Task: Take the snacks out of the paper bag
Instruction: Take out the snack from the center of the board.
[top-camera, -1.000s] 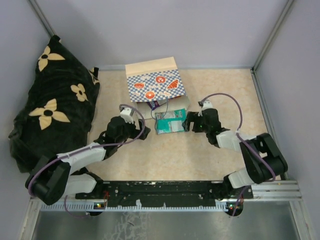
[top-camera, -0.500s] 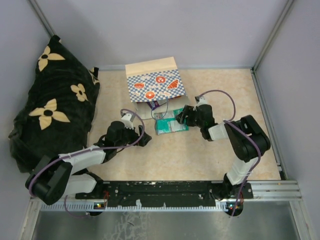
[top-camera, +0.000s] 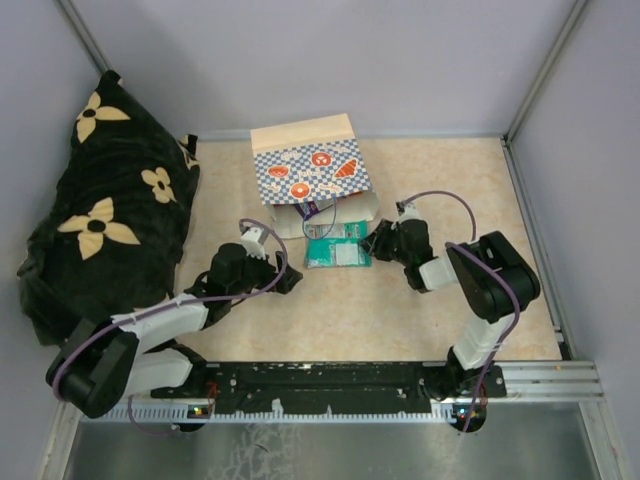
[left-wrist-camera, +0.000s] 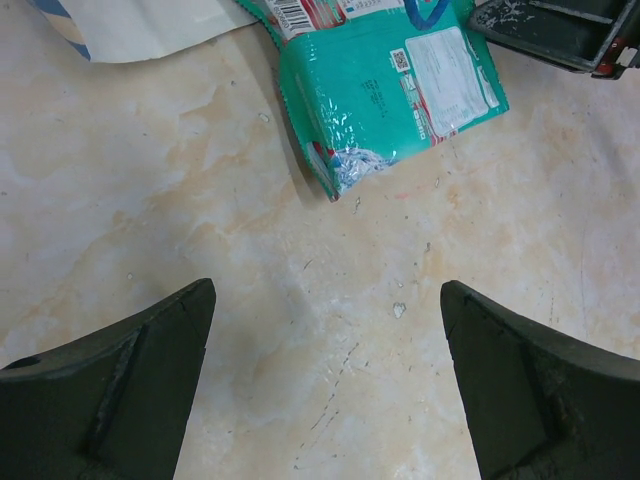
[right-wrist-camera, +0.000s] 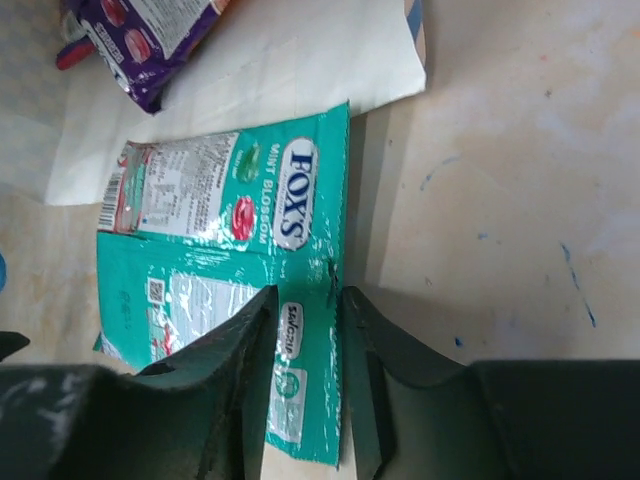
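The paper bag (top-camera: 310, 165) lies flat at the back with its mouth toward me, and a purple snack (top-camera: 322, 210) (right-wrist-camera: 140, 35) peeks from the mouth. In front of it one teal snack lies on the table. My right gripper (top-camera: 372, 243) (right-wrist-camera: 308, 295) has its jaws drawn in on the right edge strip of the teal snack (right-wrist-camera: 230, 250), one finger over the pouch and one at its rim. My left gripper (top-camera: 285, 280) (left-wrist-camera: 325, 290) stands wide open over bare table, just short of the teal snack.
A black cloth with cream flowers (top-camera: 105, 220) is heaped along the left wall. Grey walls close in the back and both sides. The bag's white flap (right-wrist-camera: 290, 60) lies under the pouch's far end.
The right gripper reached left to the teal snack and narrowed its jaws onto the pouch's edge, nudging the pouch slightly left. The left arm shifted a little and stayed open.
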